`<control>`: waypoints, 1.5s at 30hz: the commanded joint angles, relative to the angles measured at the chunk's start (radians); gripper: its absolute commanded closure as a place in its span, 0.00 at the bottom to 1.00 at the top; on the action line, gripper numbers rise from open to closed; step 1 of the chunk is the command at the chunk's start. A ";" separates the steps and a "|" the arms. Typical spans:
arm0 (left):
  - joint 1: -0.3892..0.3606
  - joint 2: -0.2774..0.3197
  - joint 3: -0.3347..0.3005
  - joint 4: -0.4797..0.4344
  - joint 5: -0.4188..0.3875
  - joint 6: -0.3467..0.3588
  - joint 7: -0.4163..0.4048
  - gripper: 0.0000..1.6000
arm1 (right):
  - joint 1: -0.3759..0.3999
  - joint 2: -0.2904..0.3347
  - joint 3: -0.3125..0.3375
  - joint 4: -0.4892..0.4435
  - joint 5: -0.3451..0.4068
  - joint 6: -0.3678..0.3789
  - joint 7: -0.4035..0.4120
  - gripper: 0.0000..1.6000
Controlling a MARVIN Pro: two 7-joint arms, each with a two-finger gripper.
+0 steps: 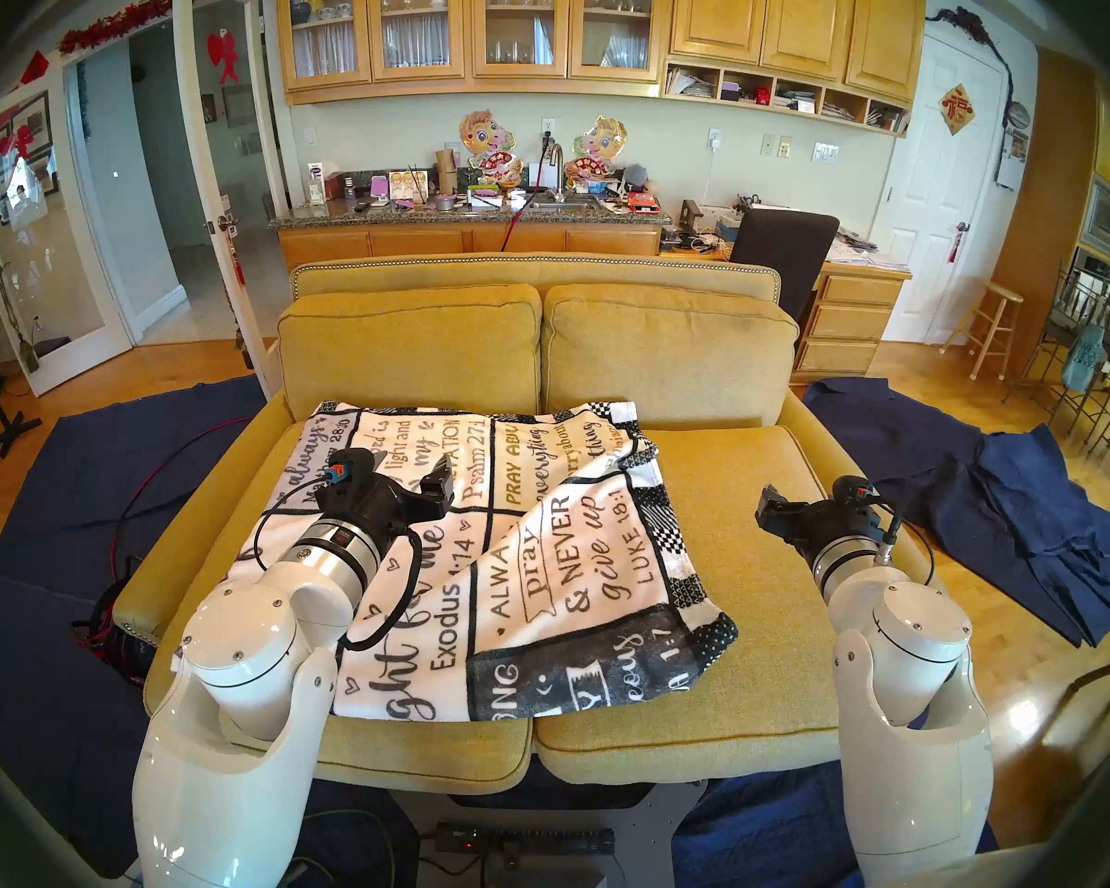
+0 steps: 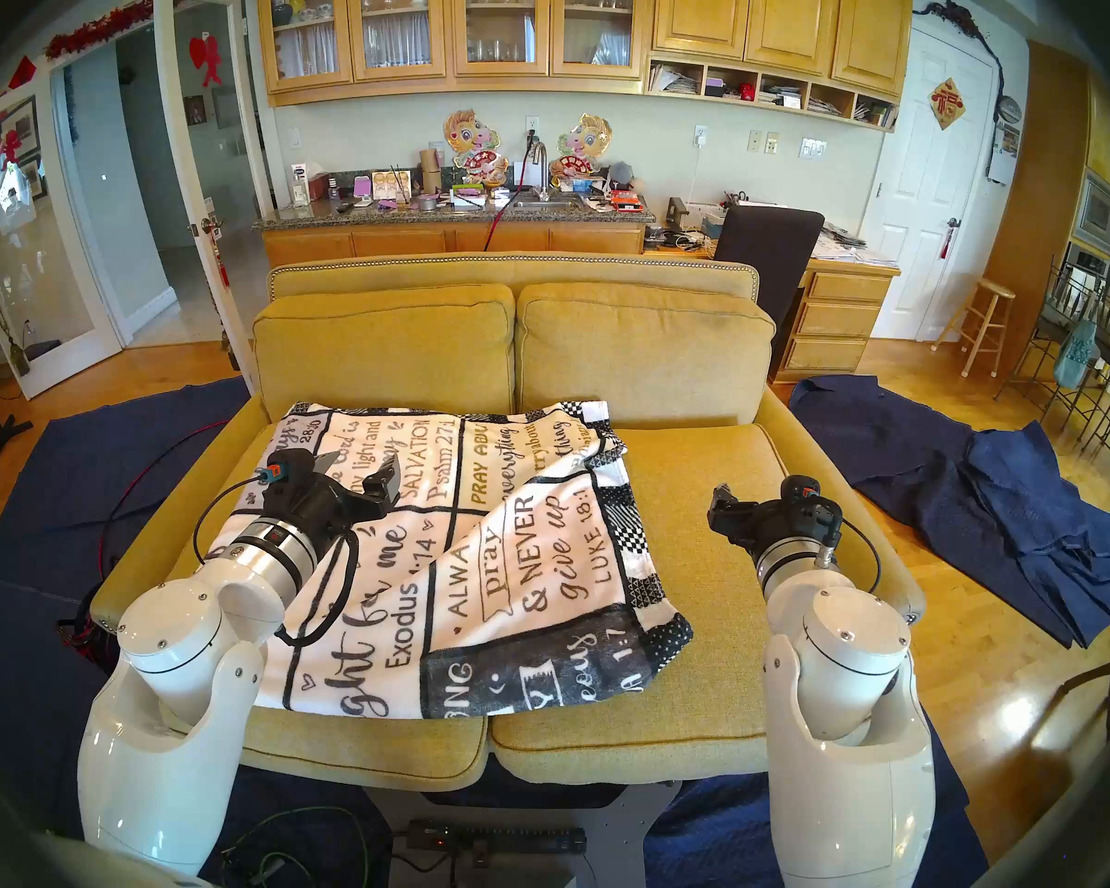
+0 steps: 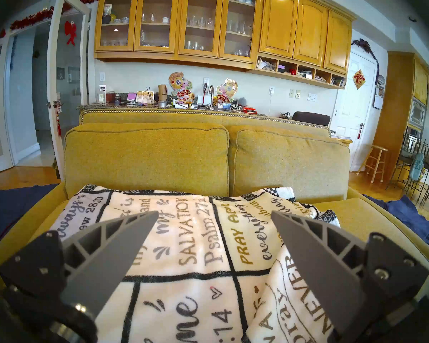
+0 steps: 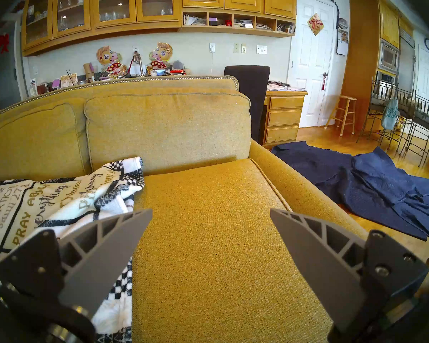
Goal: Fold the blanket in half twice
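- Left gripper [image 3: 214, 212] spread wide, nothing between the fingers [image 3: 114, 251], hanging above the blanket [image 1: 475, 547] and aimed slightly downward toward the sofa back; probably parked there because the printed panels below give a clear look before a corner is picked.
- Right gripper [image 4: 211, 212] equally wide and empty, hovering over bare seat cushion [image 4: 208, 248], blanket edge just off to its inner side; likely held clear of the cloth so as not to drag or rumple it.
- Blanket on the yellow sofa [image 1: 668, 355], covering the left seat and spilling past the centre seam onto the right seat, far edge pushed up against the back cushions.
- One flap, the panel reading "pray & NEVER give up", thrown diagonally over the rest, so the right side sits doubled and crooked; checked border [image 4: 119, 283] running along that flap's outer edge.
- Near edge lying close to the seat front, a dark lettered panel showing there.
- Judging by the skewed overlap, no clean half fold in place yet; looks like the very start, with a flattening or a corner grab called for first.
- Soft fleece, so expect sagging and slipping from a thin pinch.
- Navy cloths [image 1: 1014, 502] heaped on the floor to the right, well apart from the sofa seat, no part in the job.
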 commanded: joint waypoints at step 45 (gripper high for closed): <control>-0.017 -0.009 -0.003 -0.028 0.007 -0.010 -0.007 0.00 | -0.002 0.049 -0.002 -0.138 -0.009 0.124 0.015 0.00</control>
